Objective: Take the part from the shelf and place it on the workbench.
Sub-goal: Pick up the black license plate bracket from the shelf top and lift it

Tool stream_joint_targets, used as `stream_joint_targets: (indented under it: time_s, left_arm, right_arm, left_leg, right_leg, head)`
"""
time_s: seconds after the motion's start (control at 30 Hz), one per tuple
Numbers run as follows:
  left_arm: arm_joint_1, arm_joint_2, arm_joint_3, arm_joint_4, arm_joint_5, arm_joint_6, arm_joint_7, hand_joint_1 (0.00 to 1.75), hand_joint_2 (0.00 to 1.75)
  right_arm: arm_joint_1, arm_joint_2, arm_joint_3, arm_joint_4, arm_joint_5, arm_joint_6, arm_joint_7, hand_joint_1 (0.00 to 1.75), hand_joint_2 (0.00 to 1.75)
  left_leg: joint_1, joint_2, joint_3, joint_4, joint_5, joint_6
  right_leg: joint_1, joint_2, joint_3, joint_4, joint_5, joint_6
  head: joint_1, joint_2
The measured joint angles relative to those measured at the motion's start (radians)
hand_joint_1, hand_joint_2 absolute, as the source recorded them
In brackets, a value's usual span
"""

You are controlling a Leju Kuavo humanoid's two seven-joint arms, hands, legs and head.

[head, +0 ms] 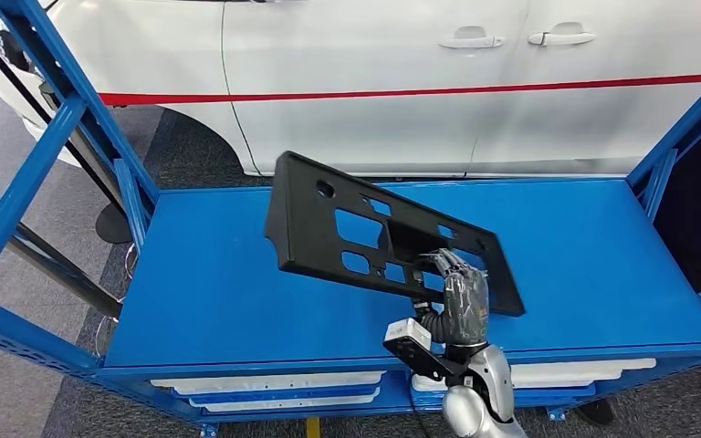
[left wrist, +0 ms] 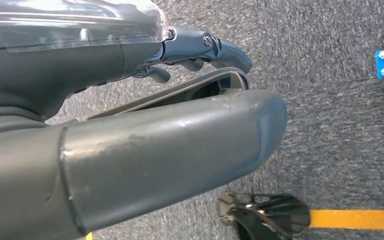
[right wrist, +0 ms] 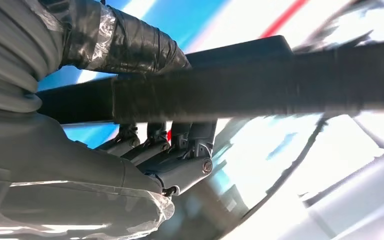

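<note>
A flat black plastic part (head: 365, 233) with several cut-out holes hangs tilted above the blue shelf top (head: 201, 292). My right hand (head: 461, 297) grips its near lower edge. Close up in the right wrist view, the fingers (right wrist: 165, 145) wrap around the dark edge of the part (right wrist: 280, 85), with the taped thumb (right wrist: 125, 45) on the other side. My left hand (left wrist: 145, 135) hangs over grey carpet with its fingers (left wrist: 205, 50) loosely curled and nothing in it.
A white car (head: 420, 73) with a red stripe stands just behind the shelf. Blue frame posts (head: 46, 155) rise at the left and at the right (head: 685, 137). White panels (head: 265, 388) lie on the level below. A yellow floor line (left wrist: 355, 219) crosses the carpet.
</note>
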Motion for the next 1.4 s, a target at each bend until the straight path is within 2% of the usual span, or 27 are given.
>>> stream_joint_targets:
  time_s: [0.03,0.07,0.13,0.17,0.23,0.37,0.4,0.47,0.5,0.53,0.57,0.6,0.63,0.7,0.73,0.8,0.87,0.93,1.0,1.03,1.07,1.1,1.13,1.2,1.23,1.33,1.4]
  left_arm:
    - [0.001,-0.004,0.004,0.000,0.001,0.000,-0.001,0.00,0.00]
    - [0.001,-0.007,0.007,0.000,0.001,0.000,-0.002,0.00,0.00]
    - [0.002,-0.014,0.011,0.001,0.003,0.001,-0.002,0.00,0.00]
    - [0.001,-0.017,0.012,0.002,0.005,0.001,-0.002,0.00,0.00]
    - [-0.001,-0.025,0.015,0.004,0.009,0.001,-0.003,0.00,0.00]
    - [0.001,-0.041,0.024,0.007,0.019,0.000,-0.003,0.00,0.00]
    - [0.000,-0.043,0.028,0.007,0.021,0.000,-0.003,0.00,0.00]
    - [0.000,-0.047,0.033,0.007,0.023,0.000,-0.004,0.00,0.00]
    - [0.000,-0.048,0.035,0.008,0.023,0.000,-0.004,0.00,0.00]
    - [0.000,-0.049,0.035,0.008,0.023,0.001,-0.004,0.00,0.00]
    - [0.000,-0.050,0.035,0.008,0.022,0.003,-0.005,0.00,0.00]
    - [0.000,-0.052,0.036,0.008,0.022,0.005,-0.005,0.00,0.00]
    - [0.000,-0.054,0.036,0.008,0.022,0.008,-0.005,0.00,0.00]
    - [-0.001,-0.061,0.036,0.008,0.025,0.013,-0.004,0.00,0.00]
    - [-0.002,-0.064,0.037,0.009,0.028,0.015,-0.001,0.00,0.00]
    - [-0.003,-0.069,0.040,0.011,0.032,0.018,0.010,0.00,0.00]
    - [-0.003,-0.071,0.042,0.012,0.031,0.021,0.019,0.00,0.00]
    - [-0.004,-0.073,0.042,0.013,0.030,0.025,0.023,0.00,0.00]
    - [-0.003,-0.075,0.043,0.014,0.030,0.026,0.027,0.00,0.00]
    - [-0.003,-0.076,0.043,0.014,0.030,0.027,0.028,0.00,0.00]
    - [-0.002,-0.076,0.043,0.014,0.030,0.027,0.028,0.00,0.00]
    - [-0.002,-0.076,0.043,0.014,0.030,0.027,0.028,0.00,0.00]
    - [-0.002,-0.076,0.043,0.014,0.030,0.026,0.028,0.00,0.00]
    - [-0.004,-0.076,0.043,0.014,0.029,0.022,0.027,0.00,0.00]
    - [-0.005,-0.076,0.043,0.014,0.029,0.019,0.026,0.00,0.00]
    - [-0.006,-0.077,0.043,0.015,0.027,0.012,0.025,0.00,0.00]
    - [-0.007,-0.078,0.043,0.016,0.025,0.010,0.027,0.00,0.00]
  right_arm:
    - [0.016,0.001,0.026,-0.056,-0.058,0.003,-0.027,1.75,1.75]
    - [0.030,0.001,0.048,-0.110,-0.112,0.004,-0.052,1.75,1.75]
    - [0.048,0.001,0.083,-0.205,-0.199,0.007,-0.093,1.75,1.75]
    - [0.050,0.001,0.095,-0.244,-0.229,0.009,-0.107,1.75,1.75]
    - [0.054,0.001,0.111,-0.302,-0.268,0.014,-0.129,1.75,1.75]
    - [0.077,-0.007,0.126,-0.395,-0.354,0.027,-0.169,1.75,1.75]
    - [0.080,-0.010,0.127,-0.417,-0.374,0.031,-0.177,1.75,1.75]
    - [0.084,-0.015,0.128,-0.445,-0.397,0.036,-0.185,1.75,1.75]
    - [0.088,-0.017,0.128,-0.454,-0.404,0.038,-0.188,1.75,1.75]
    - [0.093,-0.019,0.128,-0.461,-0.413,0.040,-0.191,1.75,1.75]
    - [0.097,-0.020,0.128,-0.466,-0.424,0.045,-0.195,1.75,1.75]
    - [0.100,-0.021,0.128,-0.472,-0.438,0.051,-0.199,1.75,1.75]
    - [0.104,-0.021,0.128,-0.478,-0.458,0.060,-0.202,1.75,1.75]
    - [0.114,-0.021,0.128,-0.487,-0.511,0.086,-0.206,1.75,1.75]
    - [0.123,-0.021,0.127,-0.490,-0.550,0.107,-0.205,1.75,1.75]
    - [0.148,-0.021,0.122,-0.492,-0.634,0.163,-0.196,1.75,1.75]
    - [0.182,-0.018,0.111,-0.489,-0.699,0.226,-0.190,1.75,1.75]
    - [0.213,-0.009,0.100,-0.482,-0.723,0.271,-0.194,1.75,1.75]
    - [0.237,-0.002,0.093,-0.473,-0.727,0.289,-0.199,1.75,1.75]
    - [0.247,-0.001,0.090,-0.469,-0.728,0.291,-0.200,1.75,1.75]
    - [0.254,0.000,0.087,-0.465,-0.728,0.291,-0.201,1.75,1.75]
    - [0.259,0.001,0.083,-0.462,-0.730,0.293,-0.201,1.75,1.75]
    - [0.264,0.002,0.080,-0.459,-0.736,0.298,-0.200,1.75,1.75]
    - [0.272,0.004,0.074,-0.455,-0.757,0.321,-0.200,1.75,1.75]
    - [0.279,0.004,0.071,-0.453,-0.770,0.339,-0.204,1.75,1.75]
    - [0.304,0.006,0.055,-0.444,-0.804,0.389,-0.233,1.75,1.75]
    - [0.319,0.007,0.044,-0.439,-0.815,0.407,-0.248,1.75,1.75]
  left_leg:
    - [0.000,0.000,-0.012,0.021,0.002,-0.002]
    - [0.001,0.000,-0.003,0.000,0.026,-0.003]
    - [0.002,0.001,0.056,-0.122,0.093,-0.003]
    - [0.001,0.000,0.083,-0.178,0.114,-0.002]
    - [-0.002,-0.002,0.104,-0.225,0.118,0.009]
    - [-0.003,-0.004,0.103,-0.231,0.122,0.035]
    - [-0.001,-0.003,0.104,-0.233,0.124,0.040]
    - [-0.003,-0.003,0.104,-0.234,0.124,0.046]
    - [-0.004,-0.003,0.104,-0.234,0.123,0.047]
    - [-0.006,-0.003,0.105,-0.233,0.122,0.048]
    - [-0.007,-0.004,0.107,-0.233,0.121,0.049]
    - [-0.009,-0.005,0.110,-0.234,0.119,0.050]
    - [-0.010,-0.005,0.115,-0.234,0.117,0.049]
    - [-0.013,-0.007,0.120,-0.236,0.113,0.046]
    - [-0.013,-0.007,0.120,-0.238,0.112,0.042]
    - [-0.013,-0.007,0.123,-0.245,0.113,0.032]
    - [-0.013,-0.006,0.124,-0.238,0.103,0.021]
    - [-0.013,-0.005,0.093,-0.166,0.058,0.013]
    - [-0.012,-0.005,0.030,-0.037,0.000,0.006]
    - [-0.011,-0.005,0.006,0.008,-0.012,0.003]
    - [-0.010,-0.005,-0.002,0.018,-0.002,0.001]
    - [-0.009,-0.005,0.011,-0.013,0.027,0.000]
    - [-0.009,-0.005,0.040,-0.077,0.067,0.000]
    - [-0.010,-0.006,0.098,-0.197,0.116,0.008]
    - [-0.012,-0.006,0.111,-0.227,0.124,0.013]
    - [-0.012,-0.007,0.109,-0.238,0.130,0.032]
    - [-0.008,-0.004,0.103,-0.246,0.141,0.049]
  right_leg:
    - [0.000,0.000,-0.001,0.003,-0.003,0.001]
    - [-0.001,-0.001,-0.001,0.008,-0.007,0.003]
    - [-0.004,-0.001,-0.001,0.023,-0.018,0.011]
    - [-0.003,-0.001,-0.003,0.032,-0.024,0.017]
    - [-0.001,0.000,-0.008,0.043,-0.032,0.028]
    - [-0.003,0.001,-0.017,0.066,-0.051,0.044]
    - [-0.004,0.001,-0.033,0.101,-0.073,0.049]
    - [-0.006,0.001,-0.092,0.221,-0.132,0.056]
    - [-0.006,0.001,-0.124,0.280,-0.151,0.058]
    - [-0.006,0.001,-0.145,0.314,-0.153,0.057]
    - [-0.006,0.001,-0.149,0.311,-0.136,0.055]
    - [-0.005,0.001,-0.133,0.269,-0.102,0.050]
    - [-0.002,0.001,-0.103,0.199,-0.062,0.042]
    - [0.006,0.000,-0.051,0.083,-0.016,0.026]
    - [0.010,0.001,-0.039,0.054,-0.010,0.020]
    - [0.013,0.001,-0.035,0.041,-0.010,0.014]
    - [0.006,-0.001,-0.025,0.023,-0.003,0.009]
    - [-0.001,-0.005,-0.014,0.007,0.002,0.002]
    - [0.000,-0.007,-0.013,0.006,0.000,-0.003]
    - [0.001,-0.007,-0.013,0.007,-0.002,-0.004]
    - [0.001,-0.006,-0.012,0.009,-0.004,-0.003]
    - [0.000,-0.005,-0.011,0.013,-0.006,-0.002]
    - [-0.001,-0.004,-0.010,0.018,-0.009,0.001]
    - [0.002,-0.001,-0.012,0.032,-0.016,0.010]
    - [0.004,0.000,-0.014,0.038,-0.018,0.014]
    - [0.004,0.000,-0.020,0.043,-0.018,0.027]
    - [0.002,0.001,-0.031,0.071,-0.049,0.037]
  head:
    - [0.000,0.000]
    - [0.000,0.000]
    - [0.000,0.000]
    - [0.000,0.000]
    - [0.000,0.000]
    - [0.000,0.000]
    - [0.001,0.000]
    - [0.001,0.000]
    - [0.000,0.000]
    - [0.000,0.000]
    - [0.000,0.000]
    - [0.000,0.000]
    - [0.001,0.000]
    - [0.001,0.000]
    - [0.001,0.000]
    - [0.001,0.000]
    - [0.001,0.000]
    - [0.000,0.000]
    - [0.000,0.000]
    - [0.000,0.000]
    - [0.000,0.000]
    - [0.000,0.000]
    - [0.000,0.000]
    - [0.000,0.000]
    - [0.000,0.000]
    - [0.000,0.000]
    - [0.001,0.000]
